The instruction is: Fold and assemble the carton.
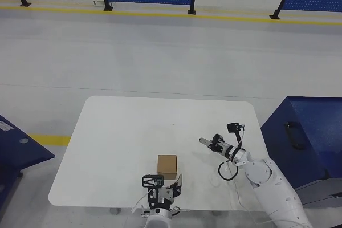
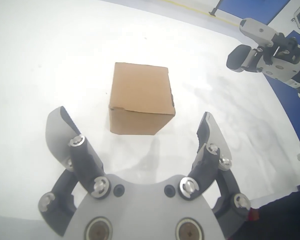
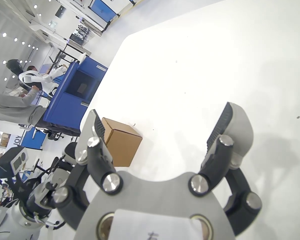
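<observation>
A brown carton (image 2: 142,91), already a closed cube, sits near the table's (image 1: 137,125) front edge. It looks light and stiff but crushable, best gripped across opposite side walls. The left claw (image 2: 133,114) hangs open just short of it. The right claw (image 3: 162,109) gapes empty, apart toward the right edge.

One carton (image 1: 167,165); one white table (image 1: 131,131); two grippers: left gripper (image 2: 133,113), right gripper (image 3: 162,109); two blue cabinets (image 1: 313,142) (image 1: 11,148).

Carton (image 1: 167,165) on table (image 1: 125,131), before left gripper (image 1: 166,183).
</observation>
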